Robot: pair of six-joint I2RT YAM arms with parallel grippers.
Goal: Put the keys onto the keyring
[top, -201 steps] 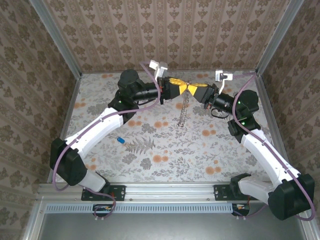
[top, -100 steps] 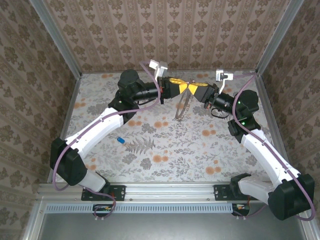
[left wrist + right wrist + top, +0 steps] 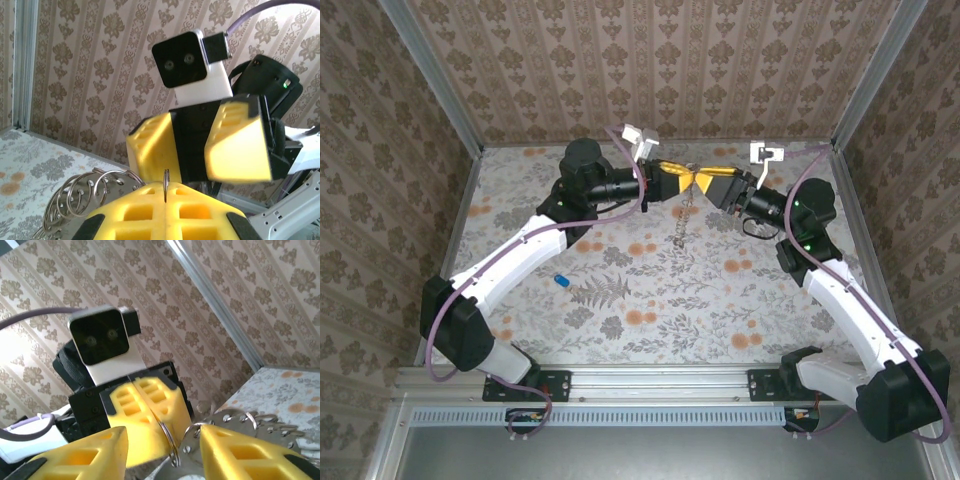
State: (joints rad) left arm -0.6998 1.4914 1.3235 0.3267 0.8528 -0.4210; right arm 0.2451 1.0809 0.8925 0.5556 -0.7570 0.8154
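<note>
The keyring's thin metal ring is pinched edge-on between the yellow fingers of my left gripper, which is shut on it above the back of the table. Its chain of linked rings hangs down to the table from there. My right gripper faces the left one tip to tip with its jaws open either side of the ring, apart from it. The keys, one tiny blue-headed key, lie on the table near the left arm's forearm, far from both grippers.
The floral tablecloth covers the table, and patterned walls close in the back and sides. Purple cables loop over both wrists. A metal rail runs along the near edge between the arm bases.
My right gripper has opened and let go of the ring. The left gripper has closed on it, and the hanging chain has swung slightly.
</note>
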